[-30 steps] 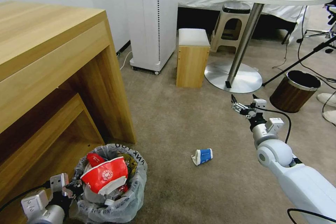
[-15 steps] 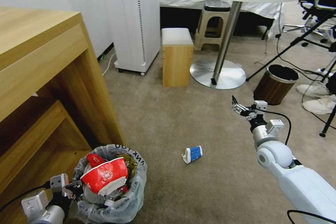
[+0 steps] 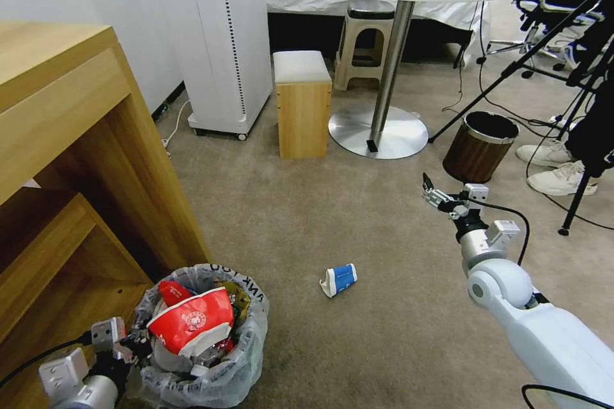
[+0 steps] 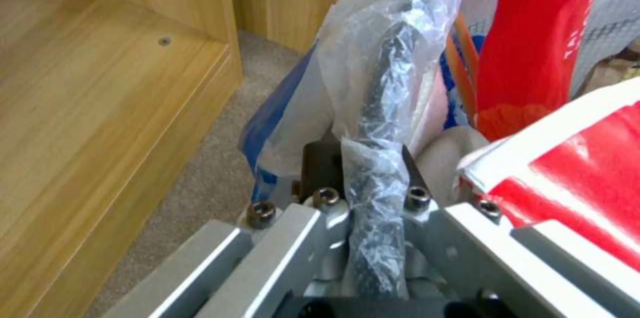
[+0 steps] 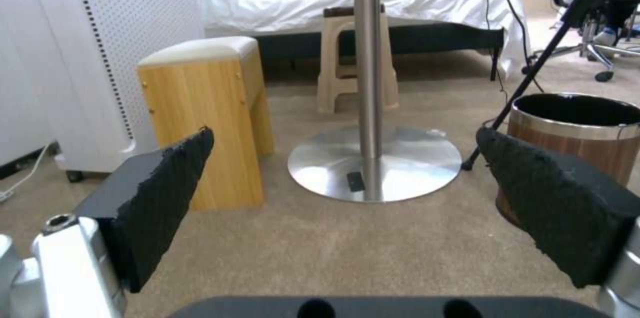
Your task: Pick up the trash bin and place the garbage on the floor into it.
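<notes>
Trash bin point(image 3: 204, 339): lower left of the head view, nearly full, rim clenched in the left gripper point(image 4: 373, 198) fingers. Blue-white paper cup point(image 3: 338, 279): on beige carpet point(image 3: 358, 345), lower centre; the whole scene has slid leftward over the last second, so the camera has turned, not the cup. Right gripper point(image 3: 437, 195): fingers spread, empty, raised at centre right, well apart from the cup; likely the last litter to collect.

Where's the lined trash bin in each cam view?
Head: trash bin bottom left, beside the wooden desk, left claw on its rim.
Left wrist: trash bin rim clamped in that claw, desk behind.
Right wrist: faces the table's metal pole instead.
Shared landmark: beige carpet.
</notes>
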Available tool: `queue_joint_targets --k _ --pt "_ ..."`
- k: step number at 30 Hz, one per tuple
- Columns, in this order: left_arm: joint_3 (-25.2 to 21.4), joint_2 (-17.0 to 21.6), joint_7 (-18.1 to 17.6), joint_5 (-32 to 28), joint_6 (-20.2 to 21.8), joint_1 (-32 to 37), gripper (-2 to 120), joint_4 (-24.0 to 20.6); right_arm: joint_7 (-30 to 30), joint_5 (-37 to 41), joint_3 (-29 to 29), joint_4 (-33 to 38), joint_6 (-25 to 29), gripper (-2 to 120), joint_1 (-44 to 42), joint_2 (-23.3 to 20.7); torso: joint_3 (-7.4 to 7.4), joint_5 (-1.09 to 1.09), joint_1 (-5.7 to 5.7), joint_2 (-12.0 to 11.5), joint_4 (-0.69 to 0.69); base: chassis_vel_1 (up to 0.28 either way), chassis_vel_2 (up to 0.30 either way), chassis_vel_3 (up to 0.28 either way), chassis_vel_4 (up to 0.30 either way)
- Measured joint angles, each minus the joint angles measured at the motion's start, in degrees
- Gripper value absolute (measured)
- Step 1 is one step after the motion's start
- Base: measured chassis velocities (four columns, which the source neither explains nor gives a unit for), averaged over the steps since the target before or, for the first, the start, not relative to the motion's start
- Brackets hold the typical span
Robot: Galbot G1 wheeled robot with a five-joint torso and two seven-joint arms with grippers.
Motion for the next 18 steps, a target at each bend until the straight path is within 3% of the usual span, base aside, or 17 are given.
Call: queue_joint_targets --k 18 --pt "0.2 -0.2 0.0 0.0 0.0 -0.5 1 0.8 -2.0 -0.2 1.6 -0.2 0.1 100 -1.6 0.1 0.0 0.01 -0.01 0.0 -0.01 -0.019 0.009 0.019 -0.017"
